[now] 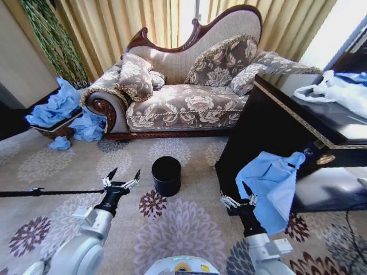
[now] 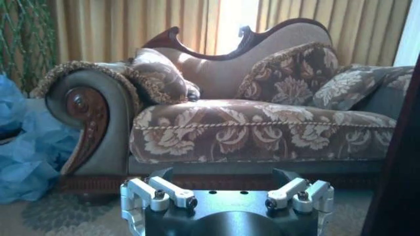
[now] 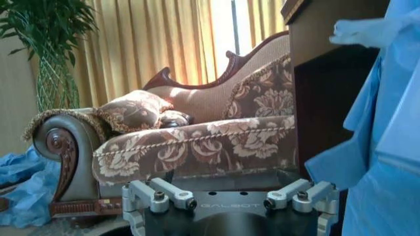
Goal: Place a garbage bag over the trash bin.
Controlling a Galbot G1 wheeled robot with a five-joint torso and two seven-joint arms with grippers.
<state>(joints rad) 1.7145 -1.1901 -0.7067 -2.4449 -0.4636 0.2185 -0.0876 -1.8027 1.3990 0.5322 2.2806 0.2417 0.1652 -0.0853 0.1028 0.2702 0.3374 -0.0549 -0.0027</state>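
The floral carpet (image 1: 189, 220) carries the black trash bin (image 1: 166, 175), the sofa (image 1: 183, 106) and loose blue bags (image 1: 87, 127).

Right gripper (image 3: 229, 196) low in frame, metal finger mounts spread wide apart, dark fingertips just showing above them. Light-blue garbage bag (image 3: 387, 137) hanging in crinkled folds along the dark wooden cabinet (image 3: 325, 103), below its top edge, close beside the gripper. Beyond, floral sofa (image 3: 196, 142) with carved scroll arm and fringed cushion (image 3: 135, 110). Bunch of blue bags (image 3: 23, 189) on the floor past the sofa arm. Tall green plant (image 3: 49, 44) against gold curtains (image 3: 164, 44), bright window gap between them.
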